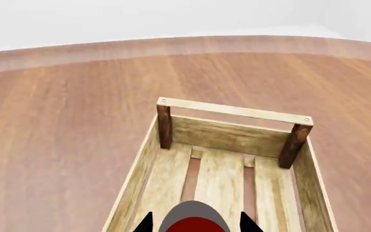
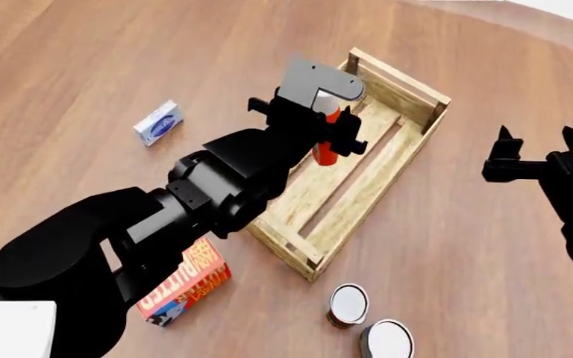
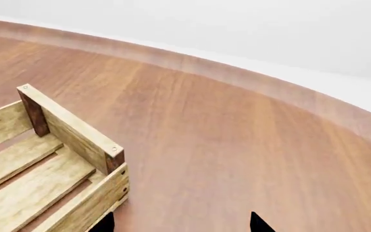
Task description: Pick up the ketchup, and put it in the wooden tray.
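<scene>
My left gripper [image 2: 333, 139] is shut on the ketchup [image 2: 324, 154], an orange-red bottle, and holds it upright over the inside of the wooden tray [image 2: 284, 242]. In the left wrist view the bottle's pale top and red body [image 1: 195, 221] sit between the two dark fingertips of the gripper [image 1: 197, 225]. The tray's slatted floor and far rail [image 1: 237, 111] lie below. I cannot tell if the bottle touches the floor. My right gripper [image 2: 501, 156] is open and empty, to the right of the tray. In its wrist view the gripper [image 3: 182, 225] hovers over bare table beside a tray corner [image 3: 76, 130].
A small blue-and-white packet [image 2: 157, 123] lies left of the tray. A red-and-yellow butter box [image 2: 189, 287] lies near my left arm. Two cans [image 2: 348, 304] [image 2: 388, 339] stand just past the tray's near end. The table's round edge [image 3: 237, 72] runs behind.
</scene>
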`<state>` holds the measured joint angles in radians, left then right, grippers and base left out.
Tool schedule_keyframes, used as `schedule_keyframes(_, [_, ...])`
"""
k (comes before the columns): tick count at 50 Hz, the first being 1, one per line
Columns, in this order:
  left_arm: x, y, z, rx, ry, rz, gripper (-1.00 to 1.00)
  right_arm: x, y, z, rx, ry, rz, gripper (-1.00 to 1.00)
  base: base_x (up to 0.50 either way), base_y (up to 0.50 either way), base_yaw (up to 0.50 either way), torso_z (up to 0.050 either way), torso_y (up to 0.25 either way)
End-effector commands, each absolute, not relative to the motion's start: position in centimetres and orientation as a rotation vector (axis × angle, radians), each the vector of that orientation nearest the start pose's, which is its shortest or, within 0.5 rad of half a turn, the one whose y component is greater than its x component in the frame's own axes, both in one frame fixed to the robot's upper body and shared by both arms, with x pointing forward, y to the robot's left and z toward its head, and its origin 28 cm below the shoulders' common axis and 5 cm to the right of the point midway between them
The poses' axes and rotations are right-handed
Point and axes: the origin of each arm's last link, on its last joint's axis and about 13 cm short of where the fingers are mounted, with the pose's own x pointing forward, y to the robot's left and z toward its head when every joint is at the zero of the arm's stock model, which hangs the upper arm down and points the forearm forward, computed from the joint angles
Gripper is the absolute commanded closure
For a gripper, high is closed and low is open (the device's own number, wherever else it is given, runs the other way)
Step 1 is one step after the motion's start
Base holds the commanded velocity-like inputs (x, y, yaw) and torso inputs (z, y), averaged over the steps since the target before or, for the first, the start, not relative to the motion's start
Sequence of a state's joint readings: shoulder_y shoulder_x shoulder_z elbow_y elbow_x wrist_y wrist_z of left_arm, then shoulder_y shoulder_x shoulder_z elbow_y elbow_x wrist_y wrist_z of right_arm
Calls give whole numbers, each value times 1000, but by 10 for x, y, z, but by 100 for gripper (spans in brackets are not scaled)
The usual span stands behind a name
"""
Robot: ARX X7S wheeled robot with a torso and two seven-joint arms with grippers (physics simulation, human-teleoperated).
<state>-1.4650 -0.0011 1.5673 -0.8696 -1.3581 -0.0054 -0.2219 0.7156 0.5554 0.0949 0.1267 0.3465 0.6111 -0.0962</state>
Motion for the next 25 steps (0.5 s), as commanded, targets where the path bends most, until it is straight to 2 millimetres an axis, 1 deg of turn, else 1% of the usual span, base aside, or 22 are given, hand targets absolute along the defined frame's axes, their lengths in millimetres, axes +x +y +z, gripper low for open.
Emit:
schedule_keyframes(1, [399, 84, 218, 170, -13, -490, 100, 310, -261, 188, -74, -30, -140, -100, 0, 0, 0, 15, -176])
schedule_keyframes(10, [399, 83, 217, 179, -21, -493, 100, 309, -261, 183, -74, -30, -141, -100, -1, 0, 0, 15, -176])
schedule_keyframes(21, [398, 82, 213, 203, -41, -489, 100, 307, -261, 173, -72, -32, -143, -100, 0, 0, 0, 0, 0])
schedule_keyframes(25, [398, 83, 208, 216, -41, -484, 100, 307, -262, 167, -70, -32, -148, -100, 0, 0, 0, 0, 0])
